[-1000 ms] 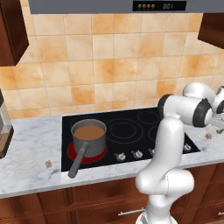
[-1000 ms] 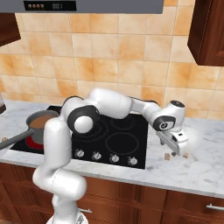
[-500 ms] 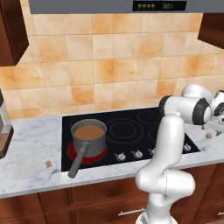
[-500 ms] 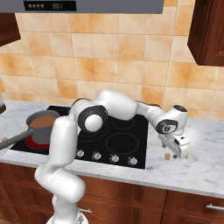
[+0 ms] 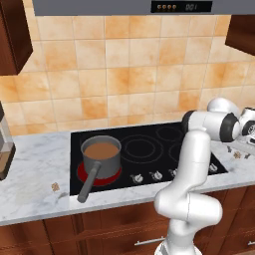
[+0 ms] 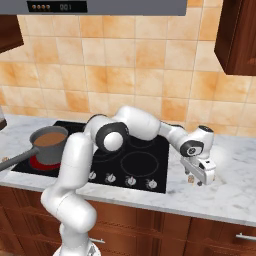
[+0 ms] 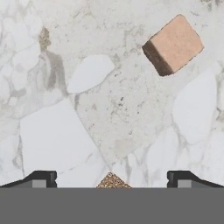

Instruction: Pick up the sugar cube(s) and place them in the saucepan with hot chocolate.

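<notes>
So far, three tiny tan-brown speckled sugar cubes show on the white marble worktop: one left of the black stovetop, two to its right. One small grey metal saucepan with brown hot chocolate sits on the red burner, its long handle reaching toward the front edge. The pincer hangs low over the right cubes, wide open and holding nothing, with bare worktop all round.

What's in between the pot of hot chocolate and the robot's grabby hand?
The black cooktop with its burner rings lies between the saucepan and the gripper, then a strip of marble counter. The right base view shows it.
</notes>
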